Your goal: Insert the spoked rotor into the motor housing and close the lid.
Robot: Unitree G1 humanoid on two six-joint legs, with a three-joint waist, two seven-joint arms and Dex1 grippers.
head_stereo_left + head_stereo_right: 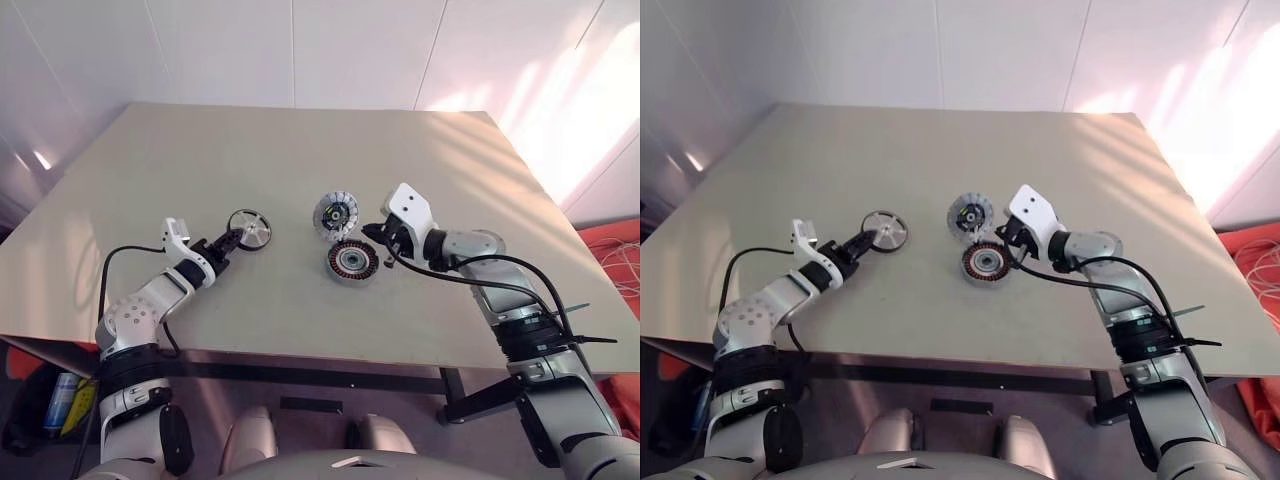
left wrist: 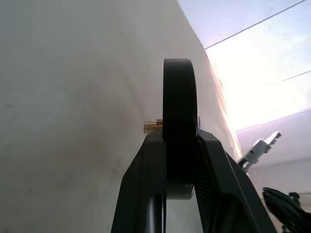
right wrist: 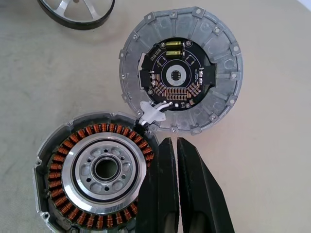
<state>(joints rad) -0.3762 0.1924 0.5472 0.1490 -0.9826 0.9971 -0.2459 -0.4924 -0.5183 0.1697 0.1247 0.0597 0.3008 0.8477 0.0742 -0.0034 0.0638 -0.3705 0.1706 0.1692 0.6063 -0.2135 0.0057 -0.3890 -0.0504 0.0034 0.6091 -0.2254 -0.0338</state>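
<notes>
Beige table (image 1: 300,180), motor housing (image 1: 352,262) beside segmented silver disc (image 1: 335,212)

No text, label, brand, number or sign can be read on anything here.

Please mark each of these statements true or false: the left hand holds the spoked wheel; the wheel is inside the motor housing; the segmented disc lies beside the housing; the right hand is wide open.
1. The left hand grips the spoked wheel by its dark rim. True.
2. The spoked wheel sits inside the motor housing. False: the housing is empty, its coppery windings are uncovered, and the wheel is well apart from it in the left hand.
3. The segmented disc lies on the table right beside the housing, with its circuit board facing up. True.
4. The right hand is wide open. False: its fingers are shut, holding nothing, next to the housing.
</notes>
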